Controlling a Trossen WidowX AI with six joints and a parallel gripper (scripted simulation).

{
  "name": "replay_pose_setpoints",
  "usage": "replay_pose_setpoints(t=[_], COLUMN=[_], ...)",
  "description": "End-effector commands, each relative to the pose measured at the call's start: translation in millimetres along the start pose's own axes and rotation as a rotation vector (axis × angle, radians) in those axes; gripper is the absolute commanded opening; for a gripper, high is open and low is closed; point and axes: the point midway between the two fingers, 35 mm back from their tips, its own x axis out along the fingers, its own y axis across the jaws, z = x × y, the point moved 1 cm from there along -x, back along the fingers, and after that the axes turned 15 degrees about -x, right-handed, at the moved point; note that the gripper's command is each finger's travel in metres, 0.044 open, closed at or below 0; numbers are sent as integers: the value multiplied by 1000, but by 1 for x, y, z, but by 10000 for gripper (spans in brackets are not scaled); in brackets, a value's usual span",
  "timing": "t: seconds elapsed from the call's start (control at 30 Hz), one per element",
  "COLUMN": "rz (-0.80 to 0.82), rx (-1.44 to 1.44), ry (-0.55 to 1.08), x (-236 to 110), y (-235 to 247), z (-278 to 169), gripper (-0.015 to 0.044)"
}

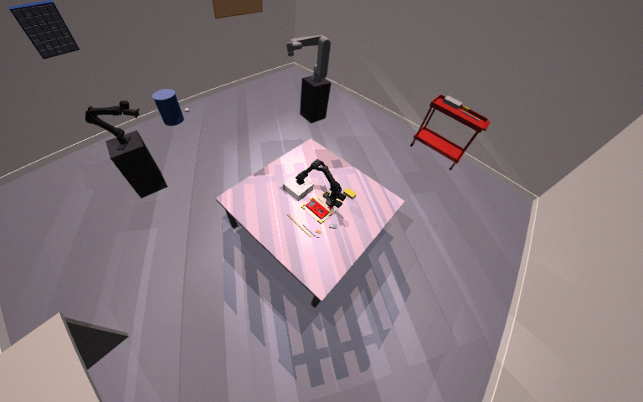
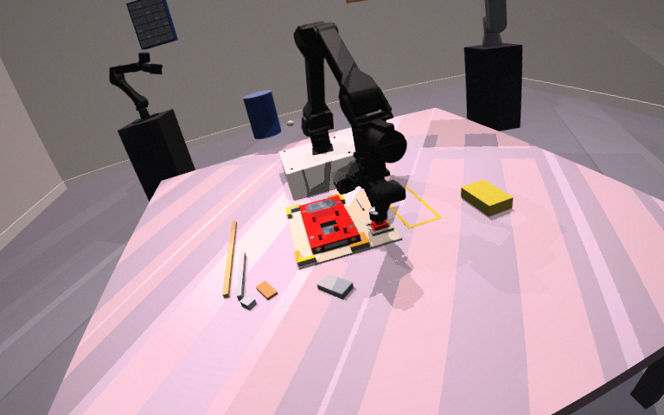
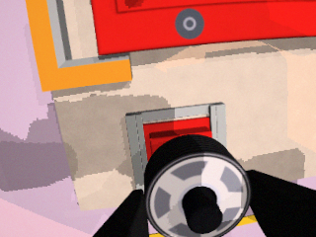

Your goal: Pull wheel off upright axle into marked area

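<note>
The wheel is black with a grey spoked face and a dark hub. It sits on the upright axle over a red block in a grey socket [image 3: 134, 134] [image 2: 380, 226] on the beige board [image 3: 264, 99] [image 2: 386, 238]. My gripper [image 3: 194, 190] [image 2: 379, 213] [image 1: 333, 202] is shut on the wheel, one black finger on each side of its rim. The axle's tip sticks up through the wheel.
A red car body [image 2: 327, 224] lies on the board with orange corner brackets [image 3: 49, 59]. A white arm base box [image 2: 313, 173], a yellow block [image 2: 486, 196], a wooden stick [image 2: 229, 258], a grey bar [image 2: 241, 276], an orange tile [image 2: 266, 290] and a grey block [image 2: 335, 285] lie around.
</note>
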Motion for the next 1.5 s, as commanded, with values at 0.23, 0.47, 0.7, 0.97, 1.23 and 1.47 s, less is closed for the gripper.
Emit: replay_pose_setpoints(t=[0.23, 0.47, 0.7, 0.97, 1.23, 1.47], rz=[0, 0, 1, 1, 1, 2], rx=[2, 2, 2, 2, 2, 3], ry=[-1, -2, -2, -2, -3, -3], x=[-5, -8, -10, -13, -15, -18], y=[0, 0, 0, 0, 0, 0], z=[0, 0, 0, 0, 0, 0], gripper=[0, 0, 0, 0, 0, 0])
